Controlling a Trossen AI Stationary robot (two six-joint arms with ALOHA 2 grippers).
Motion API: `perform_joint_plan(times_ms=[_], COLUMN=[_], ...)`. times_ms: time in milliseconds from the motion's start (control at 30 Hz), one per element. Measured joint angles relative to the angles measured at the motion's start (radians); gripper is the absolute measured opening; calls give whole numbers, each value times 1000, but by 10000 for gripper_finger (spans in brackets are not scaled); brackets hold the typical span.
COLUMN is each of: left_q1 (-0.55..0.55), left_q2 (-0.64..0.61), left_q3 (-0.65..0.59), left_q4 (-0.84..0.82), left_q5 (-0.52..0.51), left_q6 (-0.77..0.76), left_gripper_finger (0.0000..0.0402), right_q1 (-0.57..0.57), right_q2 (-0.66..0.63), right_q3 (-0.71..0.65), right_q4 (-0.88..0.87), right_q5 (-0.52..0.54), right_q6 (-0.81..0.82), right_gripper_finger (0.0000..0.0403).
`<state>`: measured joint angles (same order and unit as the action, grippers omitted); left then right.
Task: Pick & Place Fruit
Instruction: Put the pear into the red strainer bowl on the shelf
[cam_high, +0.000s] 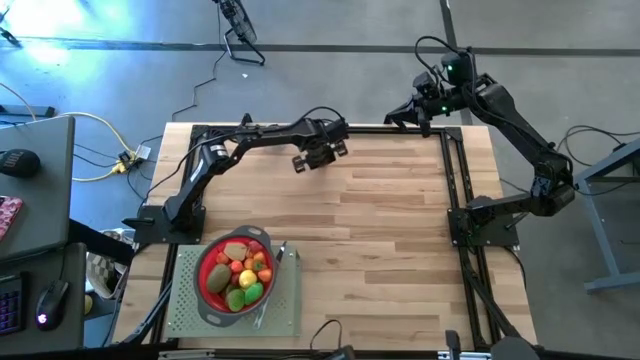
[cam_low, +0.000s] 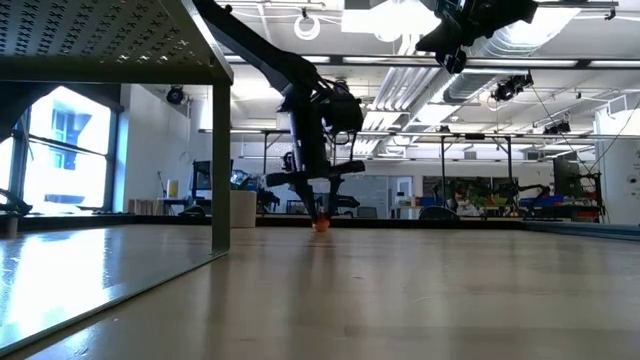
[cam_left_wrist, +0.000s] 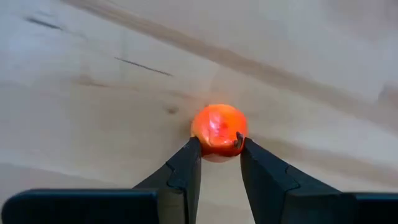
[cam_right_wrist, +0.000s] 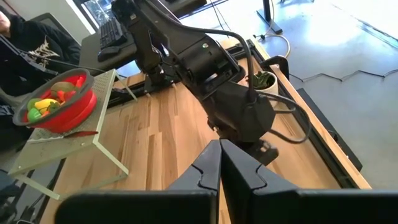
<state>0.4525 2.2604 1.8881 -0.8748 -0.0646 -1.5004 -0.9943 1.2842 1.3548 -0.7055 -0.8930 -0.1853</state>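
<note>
A small round orange-red fruit (cam_left_wrist: 216, 127) sits between the fingers of my left gripper (cam_left_wrist: 219, 149), which is shut on it at the far middle of the table (cam_high: 318, 160). In the high view the gripper hides the fruit. The low view shows the fruit (cam_low: 320, 224) right at the tabletop under the gripper (cam_low: 318, 208). Several more fruits fill a red strainer (cam_high: 237, 275) at the near left. My right gripper (cam_right_wrist: 219, 155) is shut on nothing and hangs raised over the far right corner (cam_high: 405, 115). My left gripper pinches the fruit's two opposite sides (cam_left_wrist: 198, 140) between its two fingertips (cam_left_wrist: 249, 152). The fingers come from above, pointing steeply down. The fruit is down at the tabletop; whether it rests on the wood or hangs just clear, I cannot tell.
The red strainer stands on a grey perforated stand (cam_high: 190, 310) at the near left, with a slim grey knife (cam_high: 283, 255) beside it. A dark frame rail (cam_high: 455, 180) runs along the table's right side. Bare wood (cam_high: 380, 240) spans the middle and near right.
</note>
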Motion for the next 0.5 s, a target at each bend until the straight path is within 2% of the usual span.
perform_joint_plan(times_ms=[300,500], left_q1=[-1,-1], left_q2=[0,0], left_q3=[0,0], left_q4=[-6,-18], left_q5=[111,116], left_q6=[413,624], left_gripper_finger=[96,96], right_q1=[0,0], right_q2=[0,0], right_q3=[0,0], right_q4=[0,0], right_q5=[0,0], right_q6=[-2,-3], right_gripper_finger=[3,3])
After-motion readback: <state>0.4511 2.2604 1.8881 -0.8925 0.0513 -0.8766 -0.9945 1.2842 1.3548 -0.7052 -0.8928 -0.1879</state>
